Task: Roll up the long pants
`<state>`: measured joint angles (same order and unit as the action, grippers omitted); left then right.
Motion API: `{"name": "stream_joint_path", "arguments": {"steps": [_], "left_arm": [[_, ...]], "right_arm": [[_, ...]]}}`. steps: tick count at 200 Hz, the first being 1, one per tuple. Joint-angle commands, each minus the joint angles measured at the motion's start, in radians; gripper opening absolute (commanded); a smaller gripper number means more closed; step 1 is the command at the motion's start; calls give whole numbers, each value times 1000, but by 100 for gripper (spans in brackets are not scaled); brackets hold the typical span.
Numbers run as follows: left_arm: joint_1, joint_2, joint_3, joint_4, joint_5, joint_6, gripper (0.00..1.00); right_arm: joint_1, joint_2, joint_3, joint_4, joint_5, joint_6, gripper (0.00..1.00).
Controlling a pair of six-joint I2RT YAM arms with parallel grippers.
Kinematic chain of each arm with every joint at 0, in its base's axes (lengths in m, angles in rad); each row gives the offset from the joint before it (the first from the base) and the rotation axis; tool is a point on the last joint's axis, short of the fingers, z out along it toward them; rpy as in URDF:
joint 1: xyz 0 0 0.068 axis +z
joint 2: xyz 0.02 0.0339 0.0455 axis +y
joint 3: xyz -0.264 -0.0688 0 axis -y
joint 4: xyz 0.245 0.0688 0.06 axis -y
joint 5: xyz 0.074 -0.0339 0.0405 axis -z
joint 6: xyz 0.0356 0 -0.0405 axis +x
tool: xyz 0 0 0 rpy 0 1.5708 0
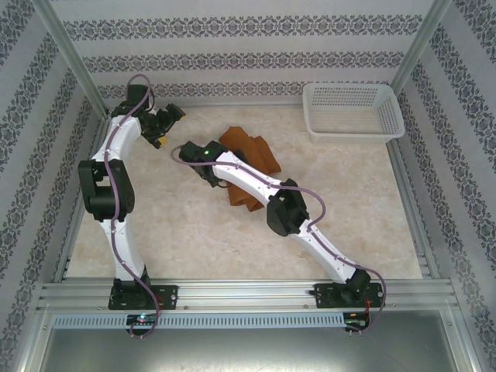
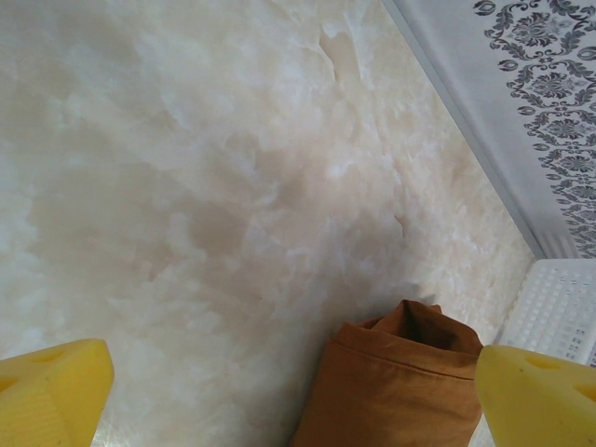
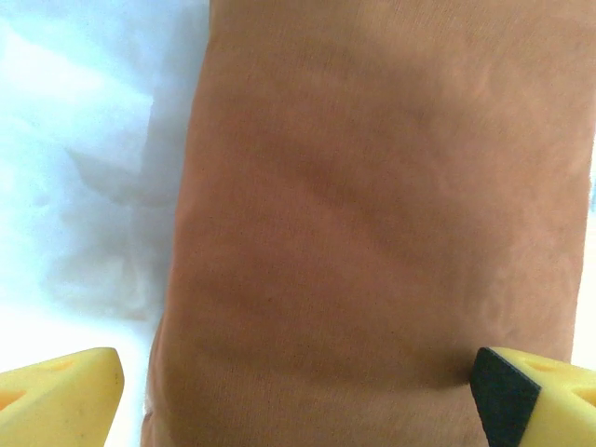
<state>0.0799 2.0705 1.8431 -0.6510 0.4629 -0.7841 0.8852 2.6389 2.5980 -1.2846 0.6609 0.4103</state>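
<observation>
Marble-look tabletop (image 1: 194,248): you see the long pants (image 1: 249,147) bunched mid-table, well apart from the white mesh basket (image 1: 353,112) at back right. Your right gripper (image 1: 184,153) hovers over the cloth, jaws wide, holding nothing. Left gripper (image 1: 169,128) beside it, jaws wide, empty.

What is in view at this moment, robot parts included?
pants: one, rust-brown, bundled, middle of the table
basket: one, white mesh, far right corner
table: one, cream marbled, under everything
walls: patterned grey on white, around the table
left arm: one, white and black, reaching to the far left
right arm: one, white and black, stretched across the pants
left tool: one, yellow fingers, open, facing the pants
right tool: one, yellow fingers, open, over the pants
</observation>
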Motion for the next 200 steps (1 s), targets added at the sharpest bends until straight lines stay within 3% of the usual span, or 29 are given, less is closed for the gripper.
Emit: {"name": "stream_joint_path", "arguments": {"steps": [1,74,103,123,137,149,190,200], "left_arm": [[-3,-4,-7,-9,6,31,100],[-2,39,20,-15,8,33,100],[-3,48,20,-11,10,29,100],[-3,48,22,-12,11,31,100],[-3,47,28,-19,10,34,100],[-1,44,31,-25,7,40,100],[5,37,30,-32,7,43,100],[6,35,30,-33,8,44,100]], "right_arm": [[-5,32,21,35,81,-51,97],[-70,142,48,-67,161,-95,98],[-111,116,-22,-93,237,-83,98],[-157,87,-84,-97,209,-55,94],[-193,71,-118,-110,166,-32,83],[-220,54,-140,-121,114,-14,60],[-287,-21,-246,-70,-70,-35,3],[-297,-33,-254,-68,-113,-43,0]]}}
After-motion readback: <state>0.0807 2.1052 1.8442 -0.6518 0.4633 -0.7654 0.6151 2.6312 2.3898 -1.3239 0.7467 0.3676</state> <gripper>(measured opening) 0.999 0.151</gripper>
